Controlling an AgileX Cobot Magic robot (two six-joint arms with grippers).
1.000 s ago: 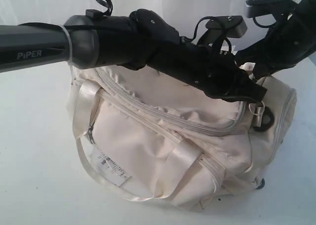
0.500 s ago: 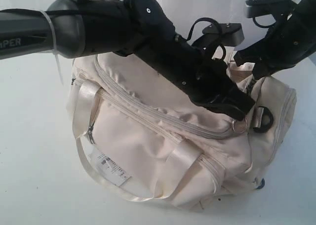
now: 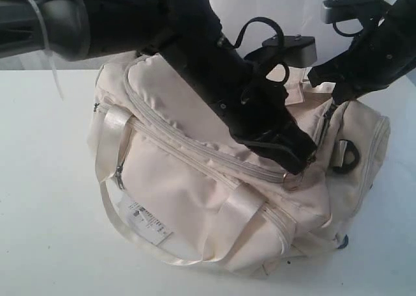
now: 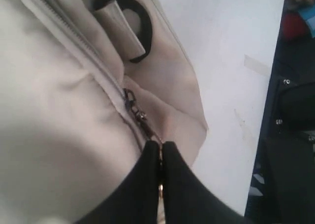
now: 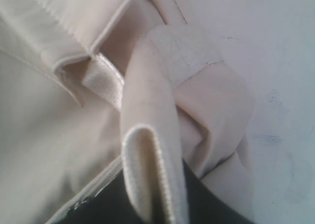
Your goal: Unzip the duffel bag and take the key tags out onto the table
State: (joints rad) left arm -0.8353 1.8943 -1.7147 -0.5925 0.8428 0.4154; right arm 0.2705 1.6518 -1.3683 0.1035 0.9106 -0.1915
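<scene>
We see a white tabletop (image 3: pixel 39 179) under soft, even light. Behind its far edge hangs a white backdrop (image 3: pixel 260 0) with faint folds. In the left wrist view a pale tape strip (image 4: pixel 257 65) lies near one tabletop edge. Beyond that edge all is dark (image 4: pixel 275 184), with a blurred red shape (image 4: pixel 295 24).

The duffel bag (image 3: pixel 195 205) on the white surface (image 3: pixel 45 211) is taken by the exterior view from the front, slightly above, at middle range. The left wrist view is aimed closely along the left gripper (image 4: pixel 161 146) at the zipper pull (image 4: pixel 140 116). The black ring (image 3: pixel 355 154) near the exterior frame's right edge is also caught there. The right wrist view is mostly filled by the bag's folded cloth, very near.
</scene>
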